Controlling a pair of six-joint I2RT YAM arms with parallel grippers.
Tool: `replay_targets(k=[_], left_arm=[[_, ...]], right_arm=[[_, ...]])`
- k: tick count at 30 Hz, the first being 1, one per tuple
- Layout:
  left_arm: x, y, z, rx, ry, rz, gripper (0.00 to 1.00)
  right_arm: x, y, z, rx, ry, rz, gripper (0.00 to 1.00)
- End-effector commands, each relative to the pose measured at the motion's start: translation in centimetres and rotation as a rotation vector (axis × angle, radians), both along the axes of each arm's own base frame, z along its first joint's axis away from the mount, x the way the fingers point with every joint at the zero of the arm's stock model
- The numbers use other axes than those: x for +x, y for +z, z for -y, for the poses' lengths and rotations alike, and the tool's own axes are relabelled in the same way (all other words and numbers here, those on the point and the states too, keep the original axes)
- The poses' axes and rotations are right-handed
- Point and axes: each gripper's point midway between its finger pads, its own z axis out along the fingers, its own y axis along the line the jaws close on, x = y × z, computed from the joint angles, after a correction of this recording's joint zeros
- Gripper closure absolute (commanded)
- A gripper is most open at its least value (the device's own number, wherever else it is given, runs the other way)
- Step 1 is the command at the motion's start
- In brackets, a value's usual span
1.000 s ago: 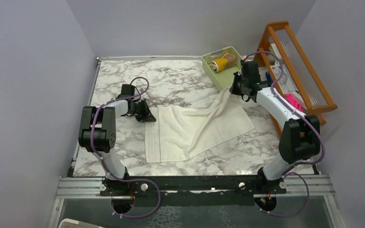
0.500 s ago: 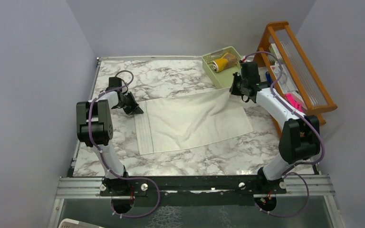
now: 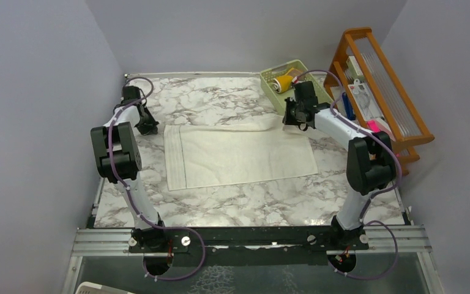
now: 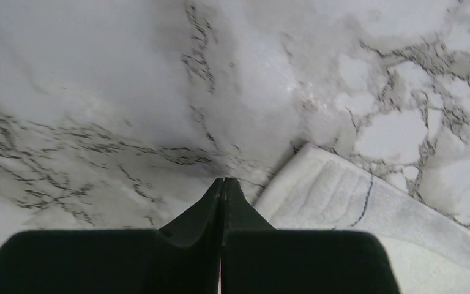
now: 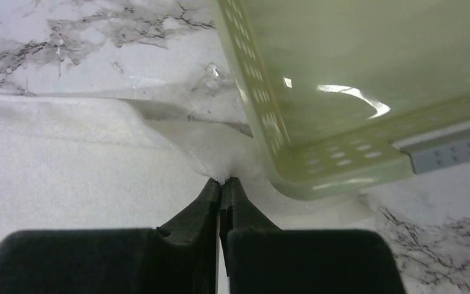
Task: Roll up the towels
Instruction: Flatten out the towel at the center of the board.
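A cream-white towel (image 3: 238, 156) lies spread flat in the middle of the marble table. My right gripper (image 3: 287, 119) is low at its far right corner, shut on the towel (image 5: 98, 159), with cloth pinched between the tips of the gripper (image 5: 222, 181). My left gripper (image 3: 149, 128) is shut and empty on the marble just left of the far left corner. In the left wrist view the towel's corner (image 4: 355, 202) lies beside the gripper (image 4: 223, 180), not in it. A mustard-yellow roll (image 3: 287, 79) and a tan one (image 3: 276, 85) lie in the basket.
The pale green plastic basket (image 3: 270, 95) stands at the far right, its corner (image 5: 318, 92) right beside my right gripper. A wooden rack (image 3: 382, 73) with small items stands past the table's right edge. Grey walls close in the far and left sides.
The towel went from draped and lifted at its right corner to flat. The left gripper moved left and farther back; the right one moved down and slightly left. The left gripper has come off the towel's left corner.
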Motion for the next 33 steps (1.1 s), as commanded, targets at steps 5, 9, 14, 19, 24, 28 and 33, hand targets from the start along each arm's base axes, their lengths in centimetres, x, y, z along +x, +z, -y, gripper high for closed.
replay_targets(k=[5, 9, 14, 19, 24, 28, 33], left_arm=[[2.3, 1.8, -4.2, 0.126, 0.09, 0.031, 1.0], [3.5, 5.5, -2.9, 0.076, 0.079, 0.143, 1.0], [2.7, 8.0, 3.1, -0.02, -0.058, 0.229, 1.0], [-1.4, 5.5, 9.3, -0.114, -0.156, 0.165, 1.0], [-5.1, 0.8, 11.0, -0.15, -0.128, 0.071, 1.0], [-7.5, -1.6, 10.9, -0.159, -0.076, 0.036, 1.0], [-8.4, -3.0, 9.7, -0.108, -0.027, 0.01, 1.0]], right_arm=[[4.8, 0.0, -3.2, 0.02, 0.076, 0.023, 0.99], [7.4, 1.8, -3.0, -0.021, 0.053, 0.059, 0.99], [8.0, 4.0, -1.5, -0.065, -0.012, 0.119, 0.96], [6.2, 4.6, 1.7, -0.157, -0.113, 0.138, 0.81], [3.5, 4.6, 2.9, -0.185, -0.127, 0.125, 0.47], [0.5, 6.7, 0.2, -0.229, -0.035, 0.234, 0.46], [-2.5, 4.8, -1.8, -0.229, 0.039, 0.164, 0.46]])
